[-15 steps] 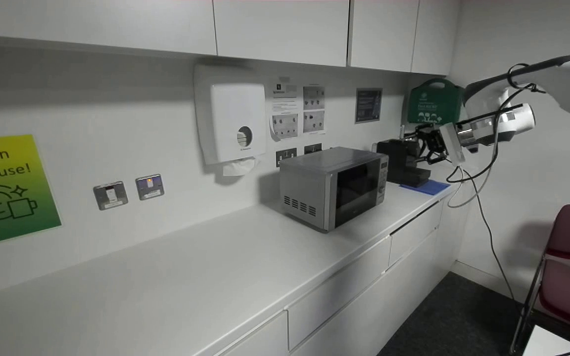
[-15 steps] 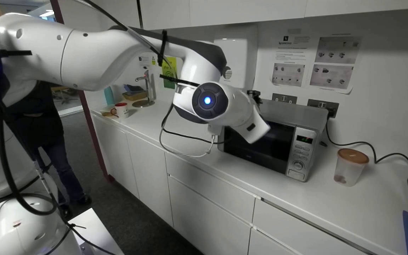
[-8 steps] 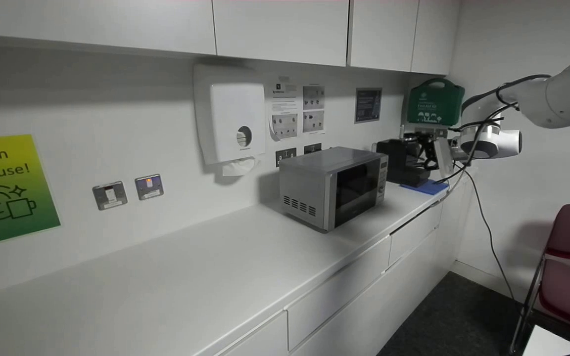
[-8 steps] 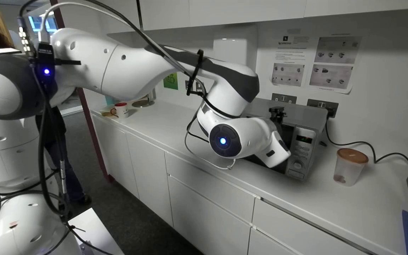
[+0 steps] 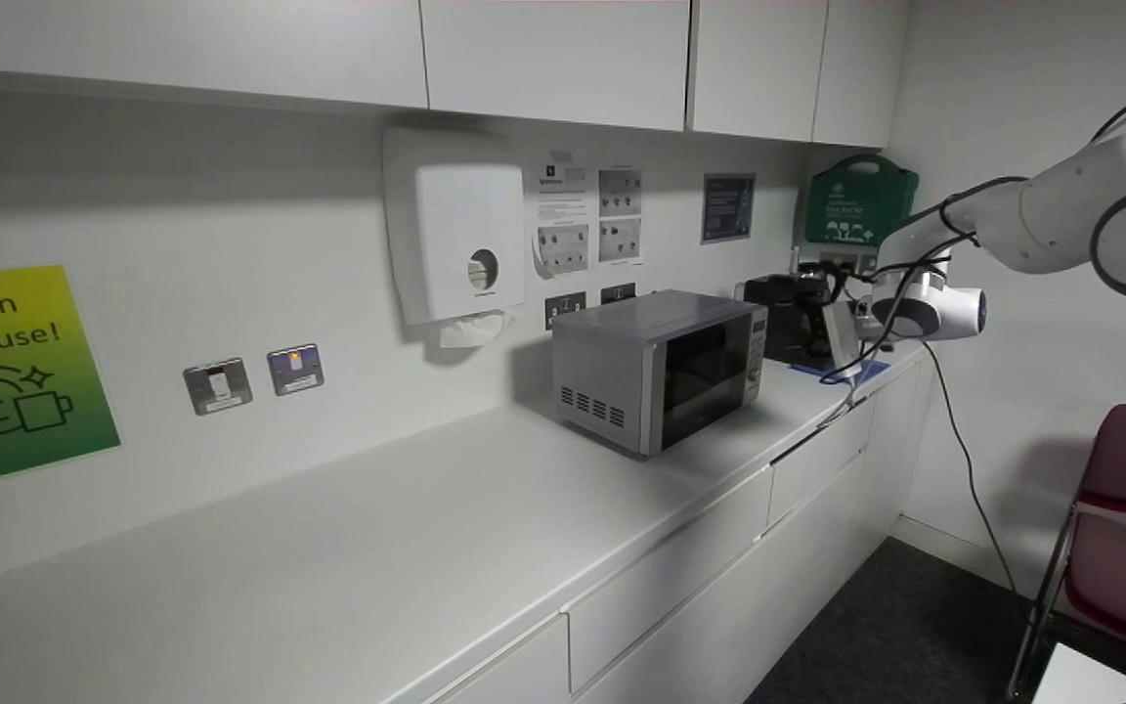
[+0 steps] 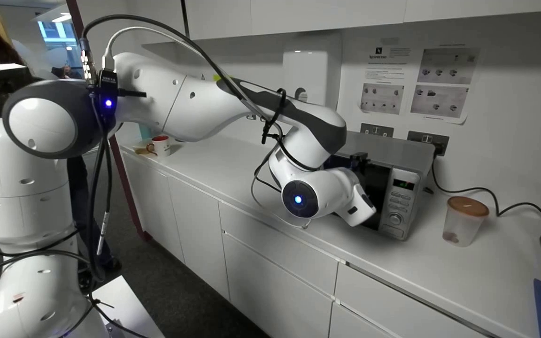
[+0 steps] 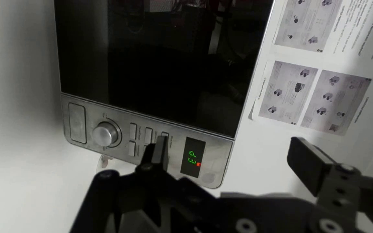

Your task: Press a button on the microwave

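The silver-grey microwave stands on the counter against the wall in both exterior views (image 5: 612,381) (image 6: 392,145). The wrist view shows its dark front window (image 7: 160,64) turned sideways. Its control panel (image 7: 212,152) carries a round knob (image 7: 105,134), several small buttons (image 7: 133,131) and a lit green display (image 7: 193,157). My gripper (image 7: 228,142) is open and empty, in front of the microwave. One finger overlaps the buttons in the wrist view and hides some of them; the other lies past the panel. My gripper also shows in both exterior views (image 5: 839,279) (image 6: 359,159), partly hidden by the wrist.
A clear tub with an orange lid (image 6: 467,206) stands beside the microwave. A black appliance (image 5: 783,308) and a blue mat (image 5: 871,374) lie further along the counter (image 5: 377,548). Cables (image 6: 261,188) hang from my arm. A white dispenser (image 5: 470,225) is on the wall.
My arm has come down and moved toward the microwave's control-panel side, then kept moving down and toward the microwave in the last half second. The microwave has not moved.
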Robot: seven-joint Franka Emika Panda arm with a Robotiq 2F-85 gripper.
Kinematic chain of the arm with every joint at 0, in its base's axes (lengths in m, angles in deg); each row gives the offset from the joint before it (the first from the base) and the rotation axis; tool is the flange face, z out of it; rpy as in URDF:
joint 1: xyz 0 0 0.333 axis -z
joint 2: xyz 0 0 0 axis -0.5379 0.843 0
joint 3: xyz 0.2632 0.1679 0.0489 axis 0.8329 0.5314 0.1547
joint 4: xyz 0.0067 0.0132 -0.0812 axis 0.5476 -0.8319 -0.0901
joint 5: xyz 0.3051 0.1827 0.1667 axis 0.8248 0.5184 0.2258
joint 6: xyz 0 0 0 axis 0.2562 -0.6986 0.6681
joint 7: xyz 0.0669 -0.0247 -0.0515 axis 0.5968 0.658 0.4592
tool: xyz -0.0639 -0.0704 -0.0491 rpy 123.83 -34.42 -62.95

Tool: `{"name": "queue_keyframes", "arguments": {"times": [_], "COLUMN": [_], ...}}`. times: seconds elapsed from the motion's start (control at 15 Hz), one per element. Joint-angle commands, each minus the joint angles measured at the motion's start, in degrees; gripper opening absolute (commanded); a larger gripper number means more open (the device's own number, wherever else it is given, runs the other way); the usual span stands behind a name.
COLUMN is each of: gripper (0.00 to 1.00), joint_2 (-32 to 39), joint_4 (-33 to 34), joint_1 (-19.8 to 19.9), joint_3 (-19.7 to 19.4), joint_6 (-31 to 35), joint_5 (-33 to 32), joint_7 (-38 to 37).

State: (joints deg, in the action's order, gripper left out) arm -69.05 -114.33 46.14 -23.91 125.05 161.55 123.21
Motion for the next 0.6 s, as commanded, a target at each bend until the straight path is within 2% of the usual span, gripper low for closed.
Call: {"name": "queue_keyframes", "arguments": {"times": [0.0,0.07,0.13,0.27,0.53], "gripper": [1.0,1.0,1.0,1.0,1.0], "joint_2": [1.1,0.8,0.6,1.0,1.0], "joint_4": [1.5,0.5,0.2,0.2,0.2], "joint_1": [0.6,0.5,0.4,0.3,0.3], "joint_3": [0.9,1.1,1.0,1.2,1.3], "joint_6": [-0.8,-1.1,0.1,0.1,0.1], "joint_5": [0.6,-3.4,-1.1,-2.7,-2.8], "joint_7": [-2.9,-6.4,-2.7,-5.1,-5.4]}}
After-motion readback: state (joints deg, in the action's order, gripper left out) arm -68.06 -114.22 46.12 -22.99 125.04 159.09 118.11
